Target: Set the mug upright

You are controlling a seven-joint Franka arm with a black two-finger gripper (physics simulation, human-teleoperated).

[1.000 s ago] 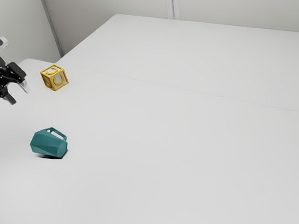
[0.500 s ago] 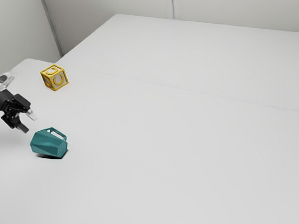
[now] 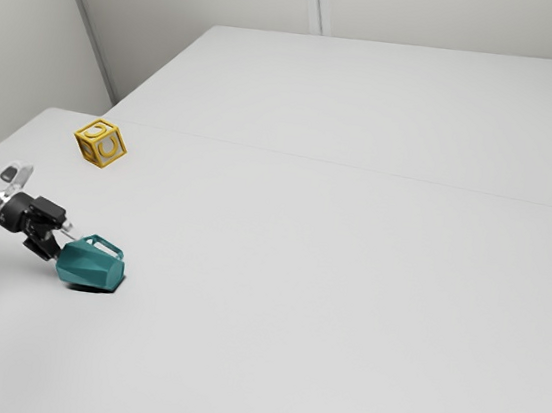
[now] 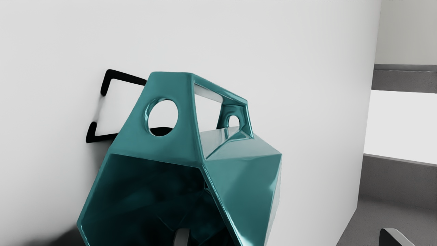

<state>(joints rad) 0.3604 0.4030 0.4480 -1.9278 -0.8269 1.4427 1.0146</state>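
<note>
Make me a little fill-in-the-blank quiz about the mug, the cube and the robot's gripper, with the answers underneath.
The mug is not standing upright; it is lying on its ____.
Of the cube and the gripper, the one that the mug's mouth faces is the ____.
The gripper's two fingers stand apart, so the gripper is ____, not shut.
The frame of the cube on the table is coloured ____.

Missing words, in order: side; gripper; open; yellow.
</note>
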